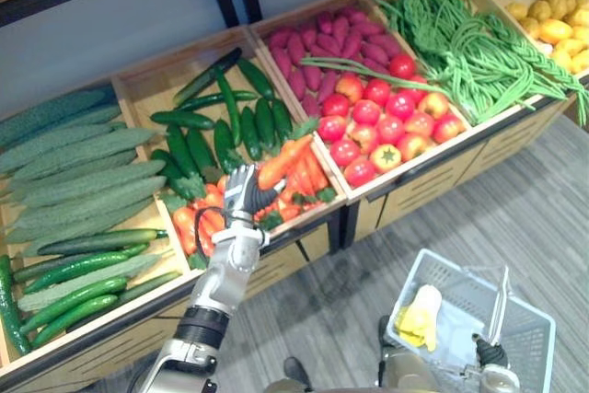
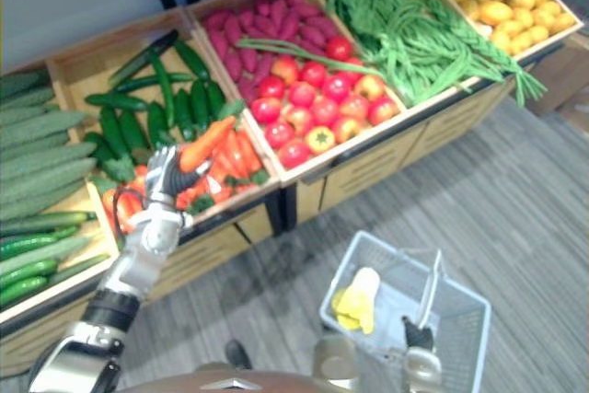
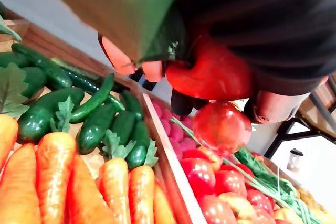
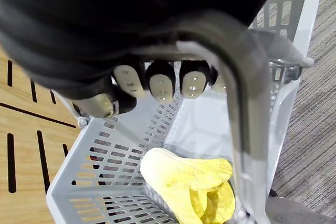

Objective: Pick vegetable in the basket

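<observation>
One carrot was held just above the carrot pile, clamped in the curled fingers of the left hand; the eye views gave that grip plainly. One grey basket hung well apart from the pile, toward the robot's right, with one yellow vegetable inside. The right wrist view gave the right hand, fingers wrapped round the handle.

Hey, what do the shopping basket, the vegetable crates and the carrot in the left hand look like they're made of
The basket looks like pale grey moulded plastic, matte, with slotted walls. The crates look like light unpainted wood with visible grain. The carrot in the left hand is very smooth and evenly orange, possibly an imitation; hard to tell.
</observation>
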`<state>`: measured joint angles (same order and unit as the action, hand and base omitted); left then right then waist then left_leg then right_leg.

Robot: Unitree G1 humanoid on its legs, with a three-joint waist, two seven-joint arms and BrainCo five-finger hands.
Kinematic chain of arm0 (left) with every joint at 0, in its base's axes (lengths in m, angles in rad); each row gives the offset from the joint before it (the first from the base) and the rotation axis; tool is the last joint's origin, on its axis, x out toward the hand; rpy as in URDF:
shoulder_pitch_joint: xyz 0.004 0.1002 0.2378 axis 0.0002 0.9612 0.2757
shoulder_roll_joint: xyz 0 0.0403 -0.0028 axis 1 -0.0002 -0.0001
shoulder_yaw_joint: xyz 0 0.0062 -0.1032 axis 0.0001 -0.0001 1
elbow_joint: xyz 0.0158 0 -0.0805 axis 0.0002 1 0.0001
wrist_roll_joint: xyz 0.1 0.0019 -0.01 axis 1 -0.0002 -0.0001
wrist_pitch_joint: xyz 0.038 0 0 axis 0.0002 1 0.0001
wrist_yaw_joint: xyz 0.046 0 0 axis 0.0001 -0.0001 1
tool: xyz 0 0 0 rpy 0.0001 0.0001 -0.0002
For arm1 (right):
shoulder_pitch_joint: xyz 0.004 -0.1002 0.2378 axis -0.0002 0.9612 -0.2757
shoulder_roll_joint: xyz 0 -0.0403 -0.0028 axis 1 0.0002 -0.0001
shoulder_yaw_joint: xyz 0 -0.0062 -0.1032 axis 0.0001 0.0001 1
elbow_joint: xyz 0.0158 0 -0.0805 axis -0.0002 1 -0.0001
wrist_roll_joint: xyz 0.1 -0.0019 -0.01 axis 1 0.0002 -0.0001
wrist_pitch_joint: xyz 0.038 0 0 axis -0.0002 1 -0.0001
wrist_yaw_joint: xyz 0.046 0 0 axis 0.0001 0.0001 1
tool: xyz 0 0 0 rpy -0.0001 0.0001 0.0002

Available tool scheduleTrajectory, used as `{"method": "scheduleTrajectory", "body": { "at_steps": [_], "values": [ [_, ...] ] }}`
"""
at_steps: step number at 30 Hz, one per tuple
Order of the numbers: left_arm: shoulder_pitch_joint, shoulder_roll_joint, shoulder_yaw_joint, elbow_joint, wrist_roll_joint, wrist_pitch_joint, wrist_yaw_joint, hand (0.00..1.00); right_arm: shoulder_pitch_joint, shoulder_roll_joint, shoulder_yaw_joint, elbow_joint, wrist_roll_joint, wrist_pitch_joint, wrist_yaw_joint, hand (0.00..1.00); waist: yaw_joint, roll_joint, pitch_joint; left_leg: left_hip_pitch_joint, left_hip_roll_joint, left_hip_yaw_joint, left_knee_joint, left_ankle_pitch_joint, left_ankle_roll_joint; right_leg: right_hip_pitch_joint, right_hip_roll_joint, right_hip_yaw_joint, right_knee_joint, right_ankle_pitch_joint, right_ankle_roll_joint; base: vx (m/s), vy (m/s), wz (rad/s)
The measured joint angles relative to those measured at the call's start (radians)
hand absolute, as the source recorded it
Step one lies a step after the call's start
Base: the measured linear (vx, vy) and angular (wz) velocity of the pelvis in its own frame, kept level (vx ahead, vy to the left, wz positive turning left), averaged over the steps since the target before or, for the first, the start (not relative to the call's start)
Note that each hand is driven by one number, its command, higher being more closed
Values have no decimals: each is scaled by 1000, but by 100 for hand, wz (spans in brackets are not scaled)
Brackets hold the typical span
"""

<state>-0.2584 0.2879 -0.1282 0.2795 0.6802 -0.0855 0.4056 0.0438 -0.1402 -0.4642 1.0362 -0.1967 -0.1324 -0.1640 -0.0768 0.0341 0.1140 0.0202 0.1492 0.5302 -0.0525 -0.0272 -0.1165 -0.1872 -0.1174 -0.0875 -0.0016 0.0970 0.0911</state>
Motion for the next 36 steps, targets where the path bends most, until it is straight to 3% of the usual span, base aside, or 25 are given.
{"method": "scheduleTrajectory", "body": {
  "at_steps": [7, 15, 24, 30, 36],
  "values": [
    [21, 35, -28, -139, 0, -43, -25, 100, -5, -38, -4, 0, -14, 0, 3, 100, 0, -3, -5, 3, 2, 5, -5, 0, 0, 0, 6, 10, -2, 0, 1, 8, -17, -2],
    [21, 83, -119, -247, -7, -125, -62, 100, -22, -230, 16, -84, -122, -3, 23, 100, -3, -11, -16, 58, 1, 94, -12, -13, -13, -3, 30, 120, -1, 8, 11, -17, -23, -34],
    [20, 111, -234, -287, -9, -178, -106, 100, -21, -412, 220, -373, -236, -21, 72, 100, -5, -13, -20, 134, 21, 308, 50, -80, -46, -24, 89, 321, 7, 22, 30, -34, -28, -67],
    [12, 116, -308, -307, -12, -197, -134, 100, -22, -494, 365, -551, -237, -30, 124, 100, -17, -14, -20, 171, 40, 418, 111, -134, -67, -34, 123, 410, 16, 31, 34, -23, -8, -51],
    [-28, 120, -386, -324, -50, -203, -153, 100, -44, -567, 501, -691, -237, -83, 155, 100, -21, -15, -20, 183, 85, 496, 216, -197, -78, -39, 155, 470, 33, 32, 36, -31, -28, -34]
  ]
}}
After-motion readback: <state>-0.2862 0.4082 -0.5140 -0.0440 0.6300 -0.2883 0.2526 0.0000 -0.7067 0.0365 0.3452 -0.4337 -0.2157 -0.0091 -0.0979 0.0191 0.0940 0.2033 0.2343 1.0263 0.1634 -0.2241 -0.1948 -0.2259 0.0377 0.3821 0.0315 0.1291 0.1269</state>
